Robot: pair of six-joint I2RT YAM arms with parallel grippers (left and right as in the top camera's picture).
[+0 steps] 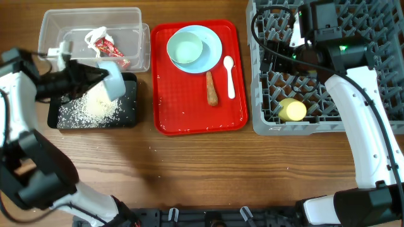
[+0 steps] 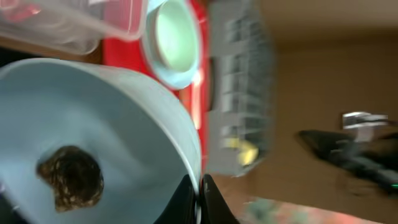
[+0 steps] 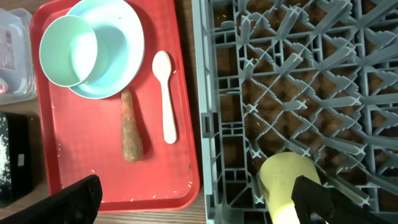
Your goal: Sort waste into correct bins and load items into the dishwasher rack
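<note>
As the left tool clamps the tilted blue bowl by its rim, the brown lump inside lies over the black tray; the right tool, jaws apart, hovers over the rack.

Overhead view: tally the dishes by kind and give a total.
Bowls: 2, a bowl on the plate, a tilted bowl in the left tool
Plates: 1
Cups: 1, the yellow cup in the rack
Spoons: 1, the white spoon
Total: 5
</note>
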